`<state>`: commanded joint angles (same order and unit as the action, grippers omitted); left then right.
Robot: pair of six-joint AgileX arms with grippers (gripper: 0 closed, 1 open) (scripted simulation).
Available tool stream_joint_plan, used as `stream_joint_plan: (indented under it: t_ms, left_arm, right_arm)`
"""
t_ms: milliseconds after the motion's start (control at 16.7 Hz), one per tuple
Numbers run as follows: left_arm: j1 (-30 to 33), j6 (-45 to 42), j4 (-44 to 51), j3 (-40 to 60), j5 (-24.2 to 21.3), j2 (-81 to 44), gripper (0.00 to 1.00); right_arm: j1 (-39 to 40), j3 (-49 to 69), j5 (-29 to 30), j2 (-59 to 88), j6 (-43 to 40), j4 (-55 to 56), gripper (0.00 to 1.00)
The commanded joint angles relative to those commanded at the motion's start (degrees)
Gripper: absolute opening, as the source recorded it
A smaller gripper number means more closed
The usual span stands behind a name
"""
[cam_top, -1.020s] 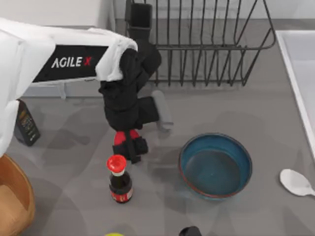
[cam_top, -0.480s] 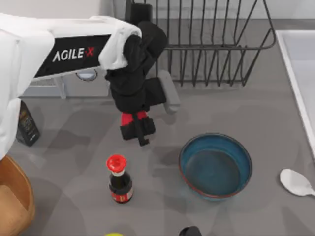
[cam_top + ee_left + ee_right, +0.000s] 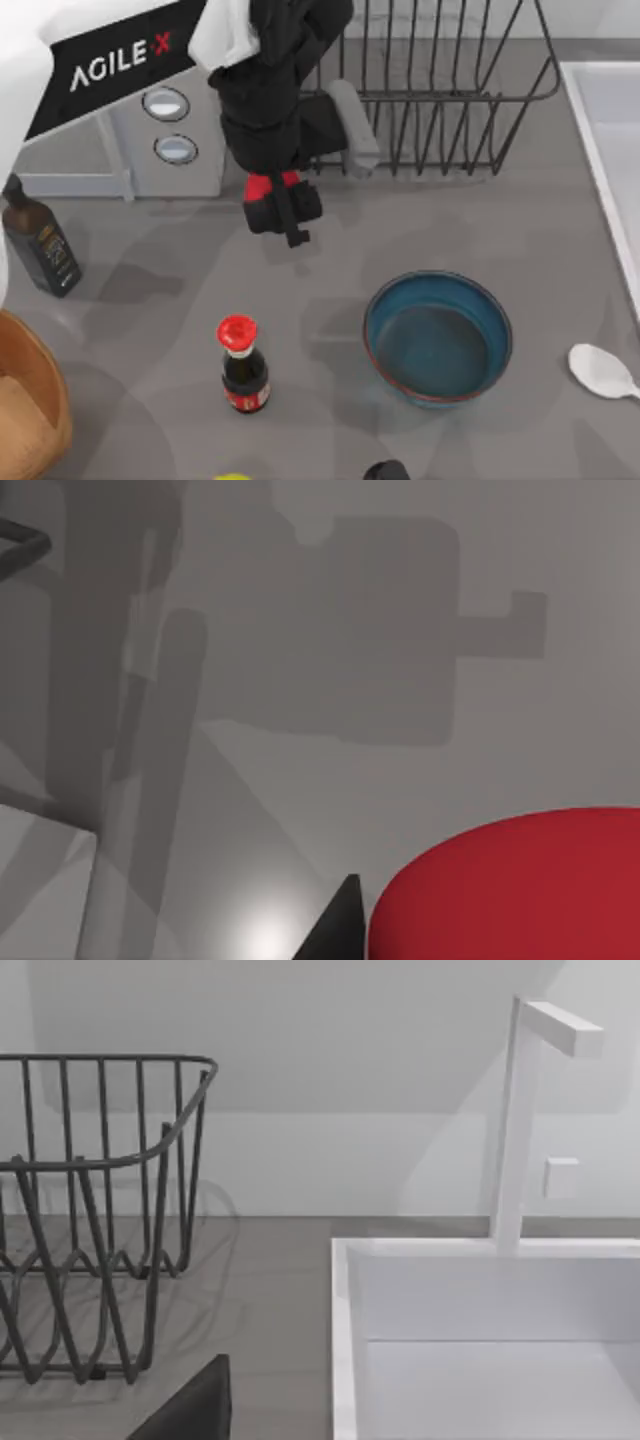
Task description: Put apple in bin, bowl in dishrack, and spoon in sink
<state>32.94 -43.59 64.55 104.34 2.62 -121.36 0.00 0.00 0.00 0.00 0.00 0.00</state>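
My left gripper [image 3: 283,212] hangs above the table in front of the dishrack [image 3: 430,95], shut on the red apple [image 3: 268,184]. The left wrist view shows the apple [image 3: 510,890] close up beside one dark fingertip [image 3: 340,930]. The blue bowl [image 3: 437,340] sits on the table to the right of and nearer than the gripper. A white spoon [image 3: 600,372] lies at the right edge, just in front of the sink [image 3: 612,130]. The wicker bin [image 3: 30,405] is at the lower left corner. A dark part of my right gripper [image 3: 385,470] shows at the near edge.
A red-capped sauce bottle [image 3: 243,365] stands in front of the left gripper. A dark bottle [image 3: 40,240] stands at the left, and a white microwave [image 3: 165,130] sits behind it. The right wrist view shows the dishrack [image 3: 90,1210], the sink [image 3: 480,1300] and its faucet [image 3: 520,1120].
My left arm has risen and moved toward the far side with the apple, away from the sauce bottle. The microwave's knobs have come into view.
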Motion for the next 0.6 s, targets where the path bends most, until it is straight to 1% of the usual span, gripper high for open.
stream_joint_plan:
  t_ms: [240,600]
  left_arm:
    - [-0.7,-1.1,6.5,-2.7,-2.5,1.8,0.0]
    - [-0.8,-1.4,7.1,-3.2,-3.0,2.0,0.0]
  right_arm:
    - [0.0,0.0,0.0,0.0,0.0,0.0,1.0]
    - [0.0,0.0,0.0,0.0,0.0,0.0,1.0]
